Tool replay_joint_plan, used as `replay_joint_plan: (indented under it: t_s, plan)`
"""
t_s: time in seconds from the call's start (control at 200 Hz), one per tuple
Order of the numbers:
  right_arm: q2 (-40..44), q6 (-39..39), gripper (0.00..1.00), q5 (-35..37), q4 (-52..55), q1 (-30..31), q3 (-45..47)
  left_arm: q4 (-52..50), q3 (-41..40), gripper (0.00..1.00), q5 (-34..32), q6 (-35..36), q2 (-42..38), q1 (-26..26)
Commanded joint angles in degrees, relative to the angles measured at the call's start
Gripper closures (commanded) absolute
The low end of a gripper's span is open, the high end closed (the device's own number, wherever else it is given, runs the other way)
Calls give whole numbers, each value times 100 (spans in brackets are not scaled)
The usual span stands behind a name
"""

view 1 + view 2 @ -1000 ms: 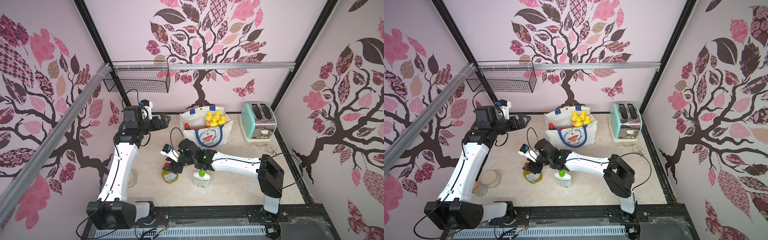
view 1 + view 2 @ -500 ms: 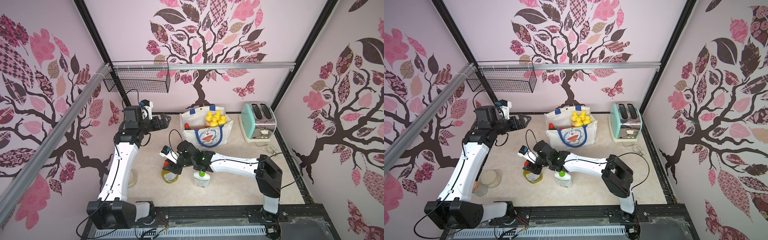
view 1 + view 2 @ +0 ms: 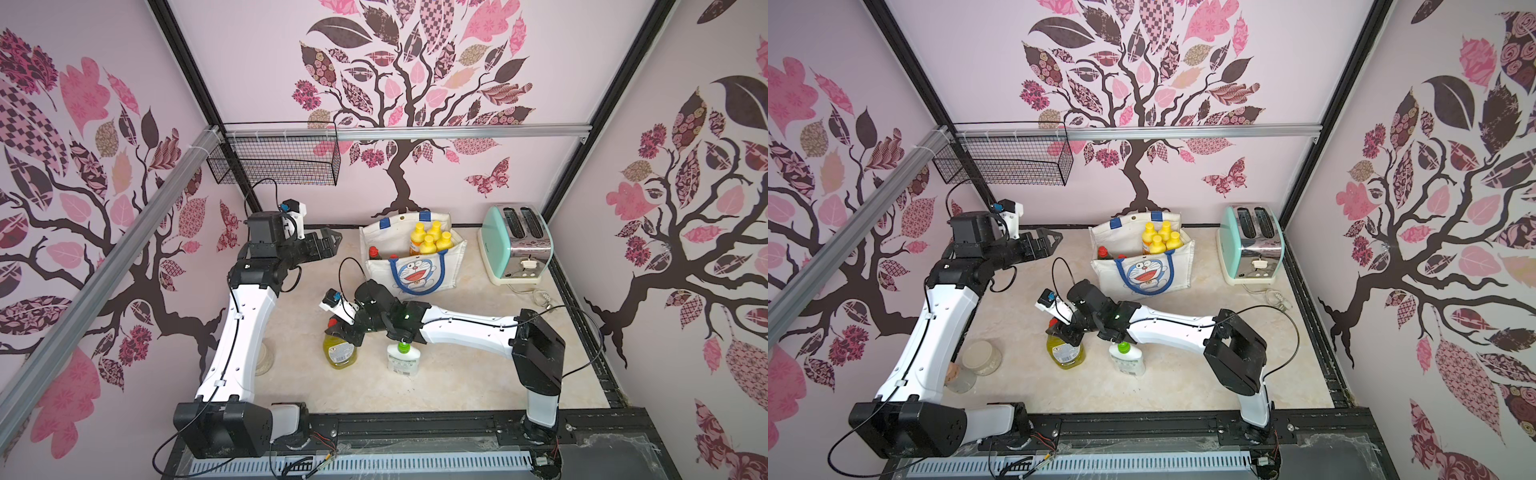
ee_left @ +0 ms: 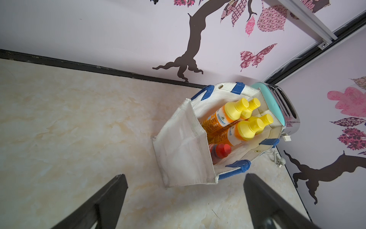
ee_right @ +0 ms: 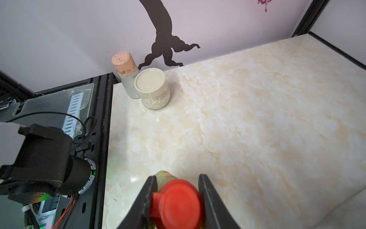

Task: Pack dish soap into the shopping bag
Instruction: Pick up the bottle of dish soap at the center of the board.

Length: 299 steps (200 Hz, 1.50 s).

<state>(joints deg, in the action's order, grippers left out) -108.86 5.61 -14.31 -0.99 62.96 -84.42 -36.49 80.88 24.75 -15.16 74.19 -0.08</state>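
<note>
Right claw point(image 5: 176, 178) clamped narrow on red cap point(image 5: 176, 202) of upright yellow bottle point(image 3: 340, 353), standing well in front of bag point(image 3: 415, 274); bag mouth faces up. Left claw point(image 3: 330, 242) wide open, empty, nearer bag.

Four orange bottles point(image 4: 229, 113), one yellow-green bottle point(image 3: 340, 353), one white bottle point(image 3: 402, 360)

The table point(image 3: 457, 374) has a cream, marble-pattern top. At the rear stands the shopping bag point(image 3: 451, 266), with a mint toaster point(image 3: 515, 245) just beside it toward the right corner. The toaster's cord point(image 3: 536, 294) lies in front. Near the centre, a yellow-green bottle point(image 3: 340, 353) and a white bottle point(image 3: 402, 359) stand upright, near each other but apart. At the left edge, a cream-lidded jar point(image 5: 153, 91) and a stoppered jar point(image 5: 126, 73) stand just beside each other.
</note>
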Motion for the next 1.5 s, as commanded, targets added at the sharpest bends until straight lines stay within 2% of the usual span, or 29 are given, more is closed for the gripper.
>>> replay_joint_plan:
  t_s: [0.0, 0.46, 0.65, 0.88, 1.15, 1.491]
  plan:
    - [346, 109, 100, 351, 429, 15, -134, 76, -26, 2, 82, 57, 7, 24]
    - [981, 193, 100, 1202, 1075, -55, -362, 203, -56, 2, 376, 57, 68, 16]
    - [1227, 121, 100, 1429, 1378, -302, -462, 324, -54, 2, 494, -5, 129, -25]
    - [1501, 110, 100, 1569, 2001, -658, -1090, 435, 211, 2, 705, -154, 405, -240]
    - [1147, 123, 100, 1988, 3282, -912, -2764, 152, 779, 2, 636, -84, 926, -462]
    - [314, 164, 100, 1989, 4291, -1327, -4872, -563, 1547, 5, 546, 227, 1557, -756]
